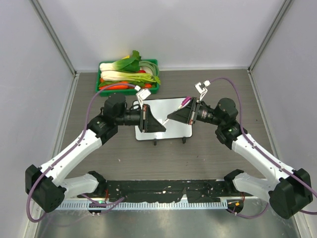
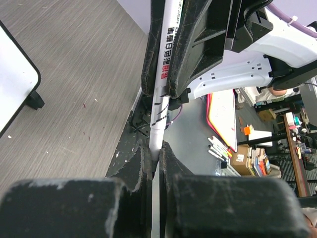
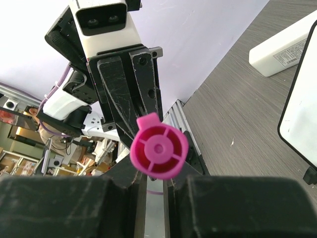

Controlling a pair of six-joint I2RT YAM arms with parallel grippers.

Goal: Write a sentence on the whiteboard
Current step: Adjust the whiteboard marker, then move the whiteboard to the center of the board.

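Note:
Both grippers meet tip to tip over the whiteboard (image 1: 167, 105), which stands on small black feet at the table's middle. My left gripper (image 1: 159, 126) (image 2: 158, 148) is shut on the tail of a white marker (image 2: 163, 74) with printed characters. The barrel runs straight into the right gripper's fingers (image 2: 198, 44). My right gripper (image 1: 173, 117) (image 3: 158, 166) is shut on the barrel next to the marker's pink cap (image 3: 159, 151), seen end-on. A board corner shows in the left wrist view (image 2: 12, 84) and an edge in the right wrist view (image 3: 302, 114). No sentence shows on its visible white surface.
A green tray (image 1: 154, 63) of vegetables sits at the back, just behind the whiteboard. A white box (image 3: 285, 44) lies on the table beyond the board. Enclosure walls close in the left, right and back sides.

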